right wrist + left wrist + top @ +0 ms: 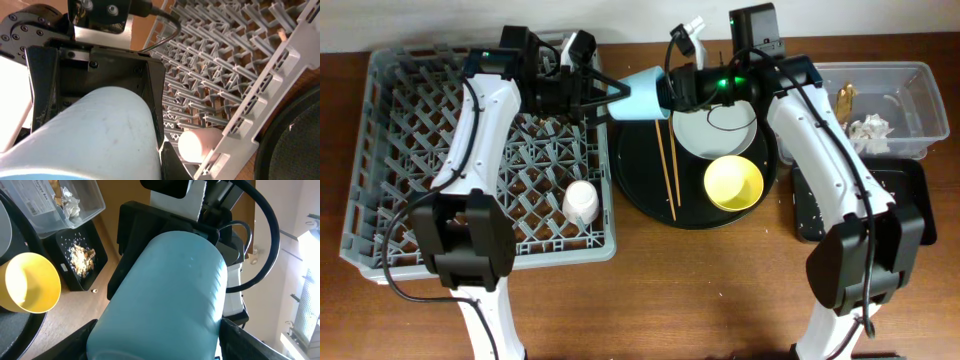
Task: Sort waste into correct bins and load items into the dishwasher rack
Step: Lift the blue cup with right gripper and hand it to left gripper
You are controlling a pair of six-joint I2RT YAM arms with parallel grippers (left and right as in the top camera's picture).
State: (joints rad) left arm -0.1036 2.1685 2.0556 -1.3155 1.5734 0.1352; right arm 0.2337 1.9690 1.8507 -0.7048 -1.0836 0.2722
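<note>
1. The left gripper (608, 95) reaches rightward over the far right corner of the dishwasher rack (400, 150). In the left wrist view its fingers (75, 342) are spread wide, one on each side of the light blue cup (642, 97). I cannot tell whether they press on its wall.
2. The right gripper (674, 90) meets it from the other side and is closed on the opposite end of the cup. In the right wrist view one dark finger (172, 165) lies against the cup's side, and the other is hidden inside the cup.
3. The cup lies on its side in the air between the two grippers. It is clear of the table (720, 290), above the gap between the rack's right edge and the far left rim of the round black tray (640, 170).
4. On the round tray, the two chopsticks (667, 165) lie side by side. The pale grey plate (695, 135) sits partly under the right arm, and the yellow bowl (734, 183) stands upright just in front of the plate.
5. The pale pink cup (580, 202) lies among the pegs near the rack's front right corner.
6. At the far right, the clear tub (915, 80) holds the white tissue (870, 128) and the brown-gold wrapper (847, 97).
7. Just in front of the tub, the shallow black tray (910, 190) holds beige food scraps (80, 255).
</note>
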